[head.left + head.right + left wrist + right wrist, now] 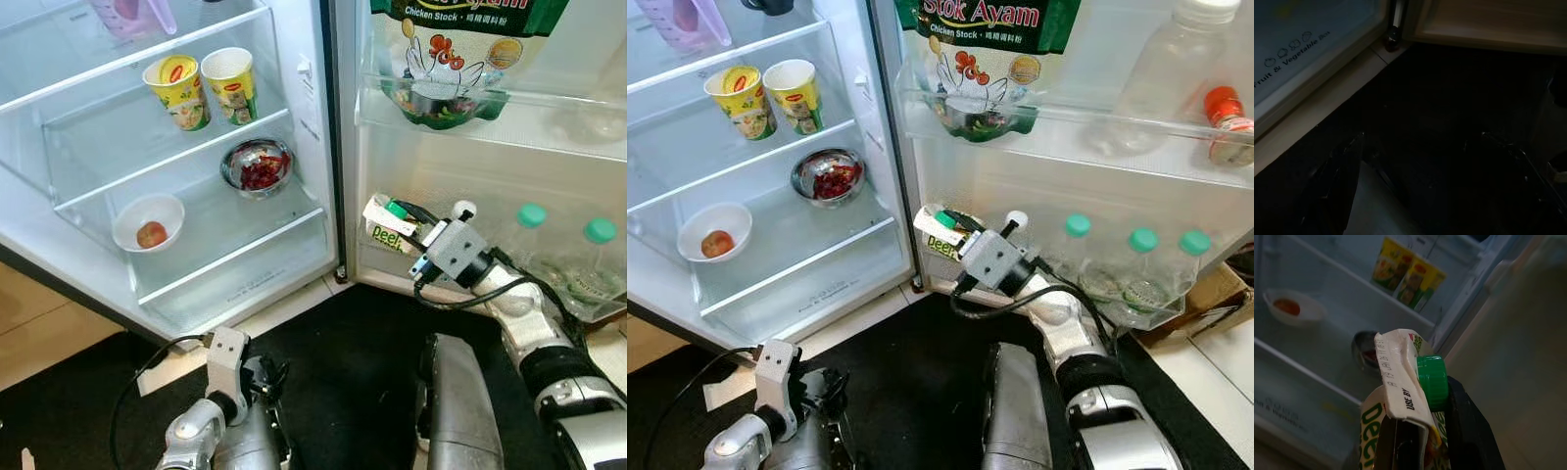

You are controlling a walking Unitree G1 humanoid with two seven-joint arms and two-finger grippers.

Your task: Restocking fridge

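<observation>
right end effector [409, 238] clamped on carton [384, 227] | carton at frame centre, tilted at lower door shelf [490, 294] | left end effector [1420, 186] spread, idle

The chicken stock pouch [446, 59] is cropped at the top edge.

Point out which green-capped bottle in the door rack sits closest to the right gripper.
The leftmost green-capped bottle, directly beside the right gripper holding the carton; the other two stand farther right.
</observation>
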